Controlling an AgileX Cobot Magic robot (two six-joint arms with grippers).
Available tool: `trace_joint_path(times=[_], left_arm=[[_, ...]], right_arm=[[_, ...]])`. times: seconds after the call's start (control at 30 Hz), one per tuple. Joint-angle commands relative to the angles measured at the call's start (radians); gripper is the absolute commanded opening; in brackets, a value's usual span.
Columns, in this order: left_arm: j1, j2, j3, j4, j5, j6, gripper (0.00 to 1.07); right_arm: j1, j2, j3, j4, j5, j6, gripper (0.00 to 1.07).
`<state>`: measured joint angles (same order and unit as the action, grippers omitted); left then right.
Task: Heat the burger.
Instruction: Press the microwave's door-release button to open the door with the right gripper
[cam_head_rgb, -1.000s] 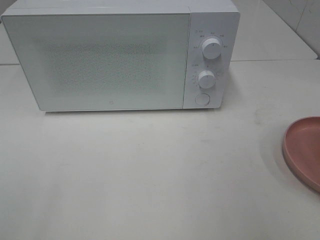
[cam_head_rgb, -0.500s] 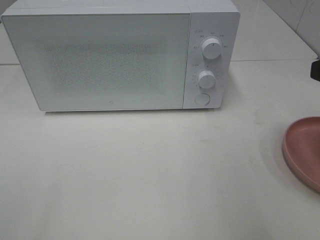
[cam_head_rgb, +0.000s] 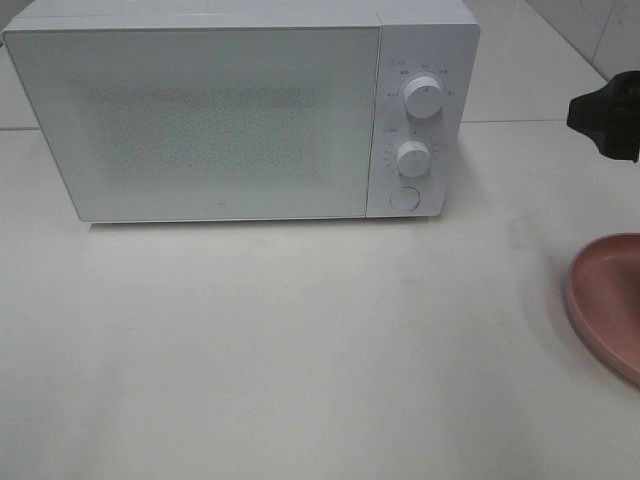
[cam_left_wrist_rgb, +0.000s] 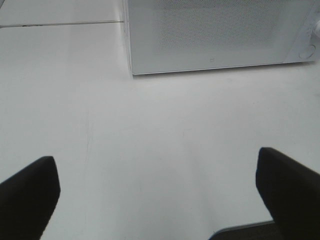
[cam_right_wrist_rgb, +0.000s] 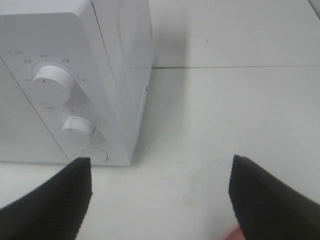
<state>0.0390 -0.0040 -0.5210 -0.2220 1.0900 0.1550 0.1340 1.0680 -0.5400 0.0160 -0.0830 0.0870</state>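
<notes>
Two grippers were in play, and neither held anything. Nearest me, the left gripper hung over the bare front of the table with its fingers spread wide. Off to the right lay the pink plate, cut off by the edge of my view and bare in the part that showed. Just beyond it the right gripper hovered above the table, jaws also apart, pointed at the bare table to the right of the microwave. At the back stood the microwave with its door closed, and beside the door were the upper knob, the lower knob and the round button. I could not see the burger anywhere. It may have been behind that frosted door or on the hidden part of the plate, but I could not tell which. To my eye the danger lay at the panel. The button sat just under the lower knob, so a wide-open gripper coming in slightly high could turn the knob instead of pressing the button. A hard push might also slide the microwave back on the smooth table. If the burger was not inside, setting the dials would run the microwave empty.
</notes>
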Motion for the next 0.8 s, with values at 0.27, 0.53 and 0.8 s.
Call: trace_joint_path(times=[0.27, 0.53, 0.8], left_arm=[[0.004, -0.025, 0.003, -0.009, -0.015, 0.0, 1.0], [0.004, -0.025, 0.003, -0.009, -0.015, 0.0, 1.0], [0.004, -0.025, 0.003, -0.009, -0.015, 0.0, 1.0]], right_arm=[[0.002, 0.123, 0.009, 0.0, -0.268, -0.018, 0.75], [0.138, 0.186, 0.143, 0.199, -0.607, -0.227, 0.75], [0.324, 0.247, 0.208, 0.587, -0.849, -0.437, 0.75]])
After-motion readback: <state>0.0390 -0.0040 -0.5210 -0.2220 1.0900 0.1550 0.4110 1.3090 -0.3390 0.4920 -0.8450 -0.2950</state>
